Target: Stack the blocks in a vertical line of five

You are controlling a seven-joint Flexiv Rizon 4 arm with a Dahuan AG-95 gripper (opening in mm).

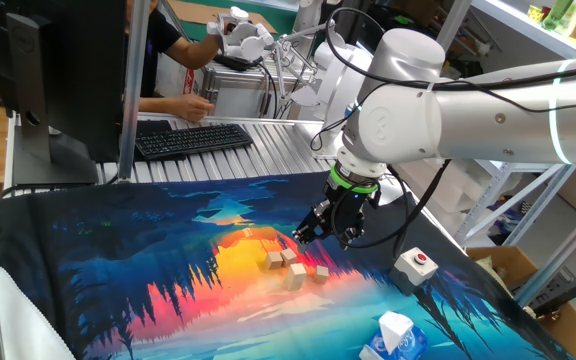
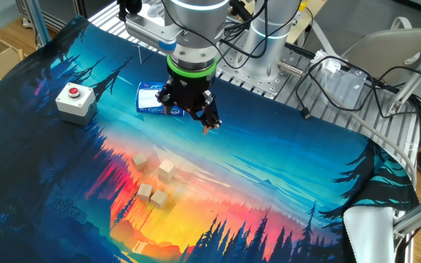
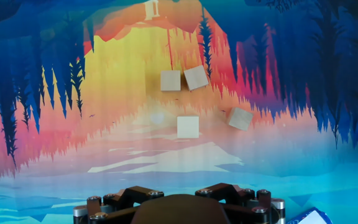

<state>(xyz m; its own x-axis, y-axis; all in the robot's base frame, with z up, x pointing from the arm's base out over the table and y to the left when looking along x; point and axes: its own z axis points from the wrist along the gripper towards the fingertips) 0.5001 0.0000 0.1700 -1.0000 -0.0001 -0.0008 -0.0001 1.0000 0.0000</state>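
Where the mat's (image 2: pixel 283 168) printed sunset glows orange and yellow, three blocks lie low and one stands about twice as tall. Two of them, the touching pair (image 3: pixel 183 79), sit corner to corner; taking that pair as the landmark, a third block (image 3: pixel 188 127) lies apart from it on the gripper's side, and a fourth block (image 3: pixel 240 118), turned at an angle, lies off to the right in the hand view. Bare mat shows around every cube, so no side is hemmed in by a neighbour except where the pair meets.

From the pair outward, the gripper (image 2: pixel 209 126) hangs above the blue band of the mat, clear of all cubes and holding nothing; its fingers are spread wide open. Beyond the gripper from the pair lies the tissue pack (image 2: pixel 152 98), flat on the mat. The white box with a red button (image 2: pixel 74 100) stands well apart from the pair, near the mat's edge. The aluminium table (image 2: pixel 269 80) shows past the mat's far border.
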